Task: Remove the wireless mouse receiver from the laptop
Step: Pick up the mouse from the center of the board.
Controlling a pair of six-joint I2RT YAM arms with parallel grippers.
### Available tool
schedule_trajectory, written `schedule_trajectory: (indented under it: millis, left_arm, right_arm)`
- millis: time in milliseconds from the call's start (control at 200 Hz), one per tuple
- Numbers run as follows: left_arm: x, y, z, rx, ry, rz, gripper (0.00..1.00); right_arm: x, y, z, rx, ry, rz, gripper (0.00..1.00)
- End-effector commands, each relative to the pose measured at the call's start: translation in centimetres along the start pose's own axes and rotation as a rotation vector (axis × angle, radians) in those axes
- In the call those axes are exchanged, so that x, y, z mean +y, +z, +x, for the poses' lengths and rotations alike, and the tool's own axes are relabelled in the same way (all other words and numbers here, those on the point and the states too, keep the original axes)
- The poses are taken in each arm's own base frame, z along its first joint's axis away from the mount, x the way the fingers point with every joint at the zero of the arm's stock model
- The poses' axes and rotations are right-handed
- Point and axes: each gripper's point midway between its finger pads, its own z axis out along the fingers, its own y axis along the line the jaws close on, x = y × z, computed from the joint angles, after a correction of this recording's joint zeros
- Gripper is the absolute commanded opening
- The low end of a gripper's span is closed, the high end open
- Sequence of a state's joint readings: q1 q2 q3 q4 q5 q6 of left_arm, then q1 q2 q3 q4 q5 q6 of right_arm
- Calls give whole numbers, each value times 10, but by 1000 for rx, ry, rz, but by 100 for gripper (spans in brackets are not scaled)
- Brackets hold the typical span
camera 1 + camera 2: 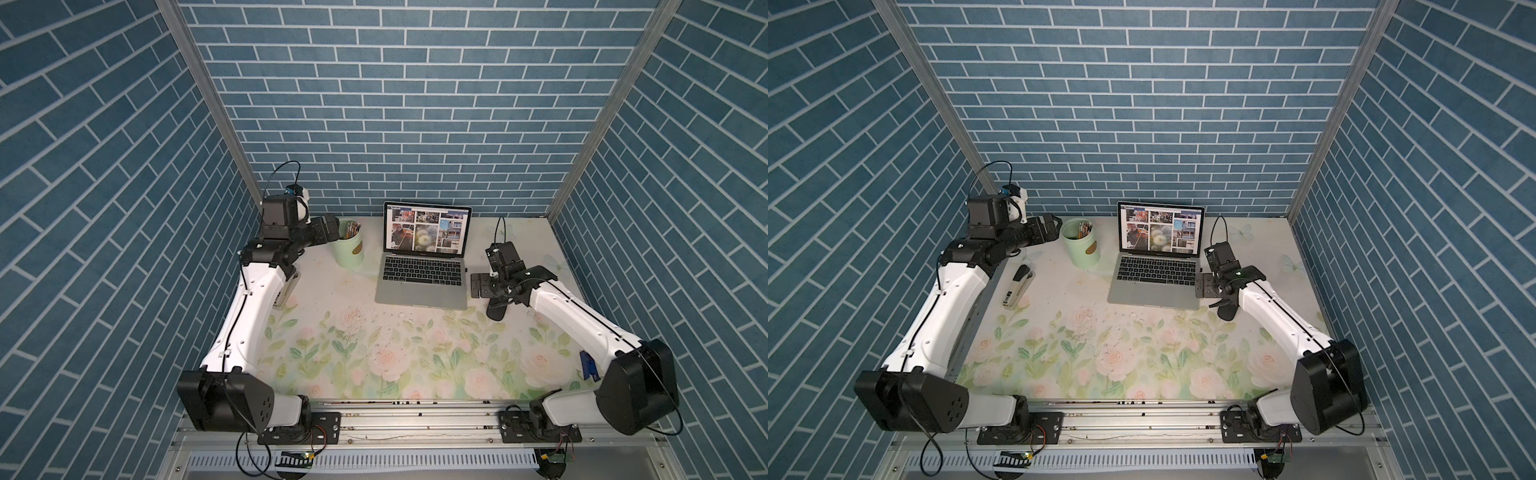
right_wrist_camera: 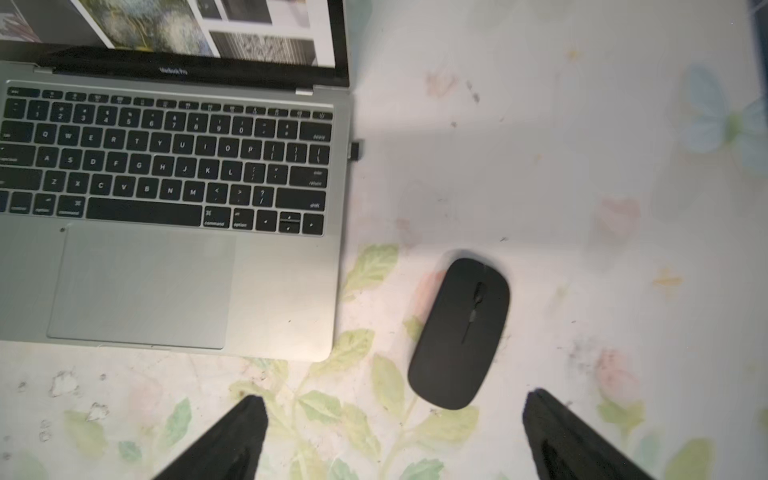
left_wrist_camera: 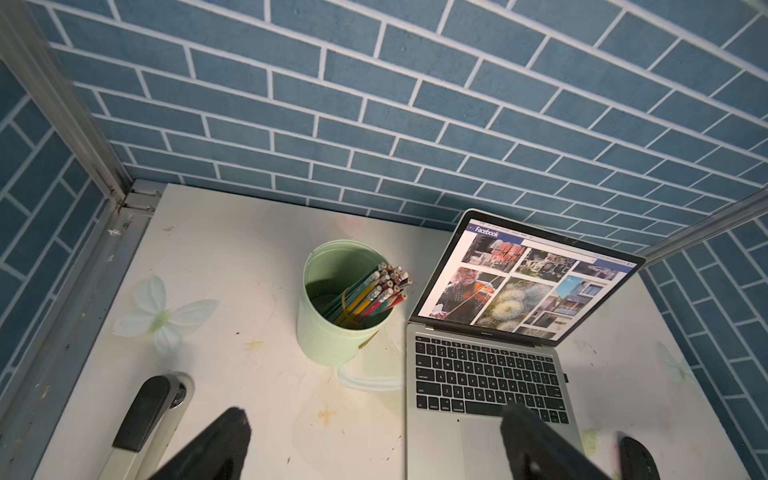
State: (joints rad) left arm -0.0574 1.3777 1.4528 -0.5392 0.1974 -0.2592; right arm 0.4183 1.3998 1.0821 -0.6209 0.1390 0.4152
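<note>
- Near the centre in both top views: the laptop (image 1: 419,291), lid up. The wireless mouse receiver (image 2: 356,150) is plugged into its right side edge, level w/ the upper key rows. Not out yet.
- Stub's long axis runs sideways out of the port, flat along the surface (image 1: 332,345). My read: pull goes straight out toward frame right, no twist.
- Right gripper (image 2: 392,404) hovers just beside that edge, jaws wide, nothing held. Receiver lies ahead of it, toward the back wall and a bit toward the laptop; the black mouse (image 2: 459,332) lies nearer the gripper than the stub does.
- Left gripper (image 3: 376,413), also wide & empty, sits upper left of the surface by the pencil cup (image 3: 332,332). Well apart from the stub, so the right arm's nearer.
- Readable: "MacBook Pro" under the screen (blurry), "Facebook" at the screen's corner, key legends like command, option, shift.
</note>
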Motion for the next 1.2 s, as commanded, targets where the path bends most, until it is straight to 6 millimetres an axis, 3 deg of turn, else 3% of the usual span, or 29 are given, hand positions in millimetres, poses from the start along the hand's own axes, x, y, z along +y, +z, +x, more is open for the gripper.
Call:
schedule_trajectory:
  millis: [0,50,125,275,320,405,510,670,1095,1195]
  left_arm:
    - [14,-3,14,42,-7,-72,100]
    - [15,-4,15,48,6,-78,100]
    - [19,-4,15,54,11,-102,100]
    - [32,5,26,108,-10,-164,100]
    - [37,10,33,132,-22,-188,100]
    - [45,19,49,179,-39,-222,100]
    - [54,26,63,217,-40,-259,100]
    - [64,27,72,240,-25,-306,99]
    - [69,48,91,289,-15,-306,100]
    - [68,52,94,302,-11,-303,100]
  right_arm:
    - [30,-17,-2,-2,167,-266,99]
    - [31,-17,0,-25,190,-336,100]
    - [11,-6,12,21,231,-309,100]
    - [-57,18,50,168,205,76,100]
    - [-68,25,59,207,214,141,100]
    - [-60,43,71,290,226,93,100]
    - [-49,54,68,308,240,43,100]
    - [-52,63,58,325,217,71,100]
    - [-65,95,69,299,303,130,100]
    - [-65,99,67,278,334,128,96]
